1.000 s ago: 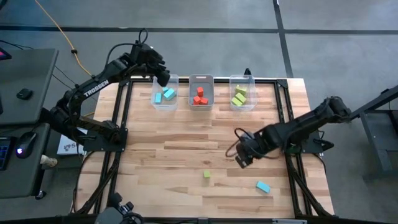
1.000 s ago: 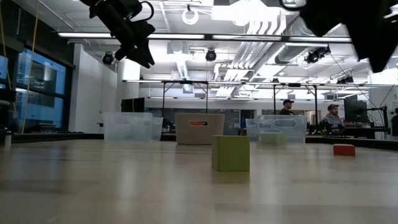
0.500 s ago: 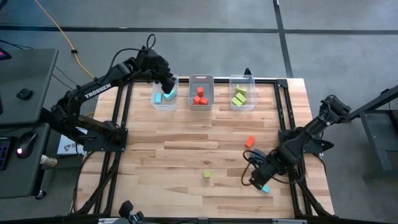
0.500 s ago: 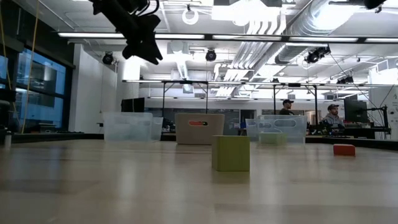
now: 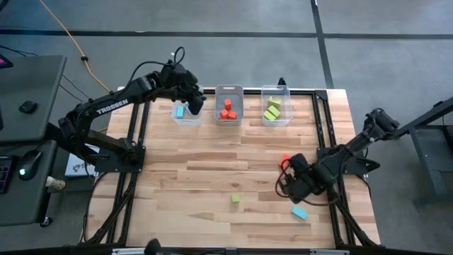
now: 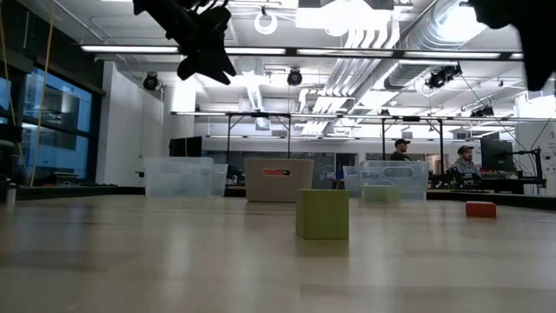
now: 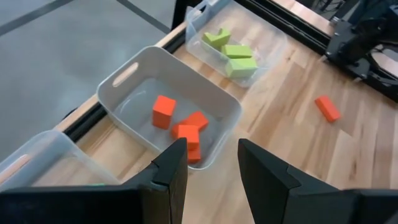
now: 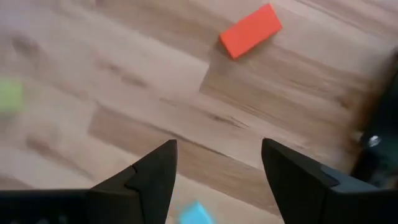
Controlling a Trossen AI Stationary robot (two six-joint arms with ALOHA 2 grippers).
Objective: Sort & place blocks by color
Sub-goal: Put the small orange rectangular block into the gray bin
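Tabletop's light blue block [image 5: 299,212] lies just beside right gripper [image 5: 289,190].

Two matte black jointed arms; left arm [image 5: 106,108] lettered TROSSEN in white; thin black cables looping.

Three blocks lay loose on the table: a lime green cube [image 5: 236,199] near the front centre, a light blue block [image 5: 299,212] front right, and a red-orange bar [image 7: 327,108] flat on the wood right of centre, partly hidden from above. Binned: light blue block [image 5: 180,111] in the left bin, red-orange blocks [image 7: 180,124] piled in the middle, lime green blocks [image 7: 231,51] in the right.
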